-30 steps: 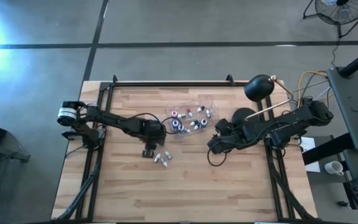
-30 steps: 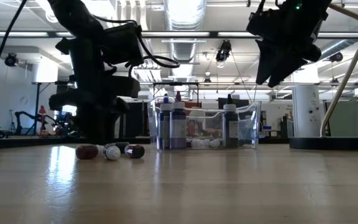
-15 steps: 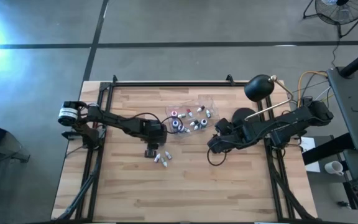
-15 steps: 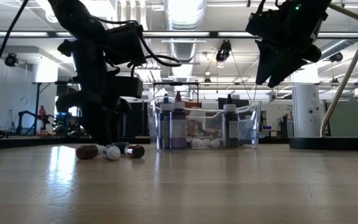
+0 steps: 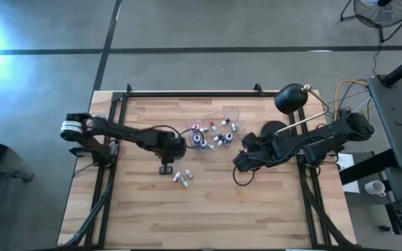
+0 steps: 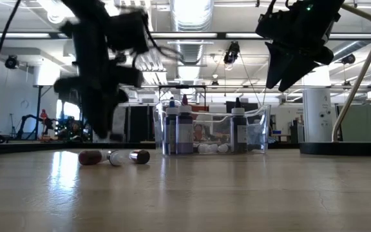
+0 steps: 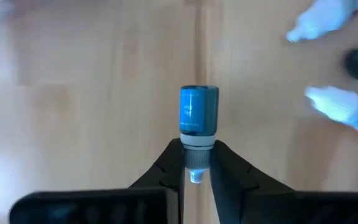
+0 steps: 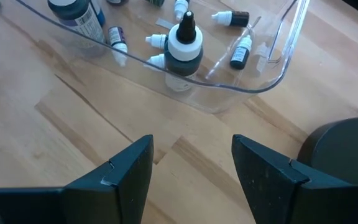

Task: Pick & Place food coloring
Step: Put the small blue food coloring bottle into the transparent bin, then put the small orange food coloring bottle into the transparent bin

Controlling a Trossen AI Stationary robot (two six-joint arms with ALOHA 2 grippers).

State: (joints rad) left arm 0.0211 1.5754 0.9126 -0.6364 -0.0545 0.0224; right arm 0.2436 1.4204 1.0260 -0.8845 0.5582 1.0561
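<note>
You have a pale wooden table [image 5: 208, 209] under both arms, with a black frame along its edges. On its right side sits a black desk lamp [image 5: 290, 99] whose round base [image 8: 344, 152] lies just beside the clear plastic tub [image 8: 272, 68]; the tub wall stands between your right gripper and the bottles inside.

The right gripper [image 8: 191, 165] hangs above bare wood next to the tub, its jaws spread wide with nothing between them. The left gripper [image 7: 197, 167] is out over the table on the tub's other side, and its jaws are pinched narrow on a blue-bodied food coloring bottle [image 7: 198, 112], gripping it at the whitish neck, with the bottle sticking out past the fingertips and up off the table.

Inside the tub you see a few taller dark-capped bottles [image 6: 184, 129] standing upright and several tiny dropper bottles [image 8: 241, 53] lying on its floor. Out on the wood near the left gripper, three more small dropper bottles [image 5: 181, 177] lie on their sides in a loose cluster; in the low view they sit in a row [image 6: 113, 156], touching or nearly so, with the left arm blurred above them.
</note>
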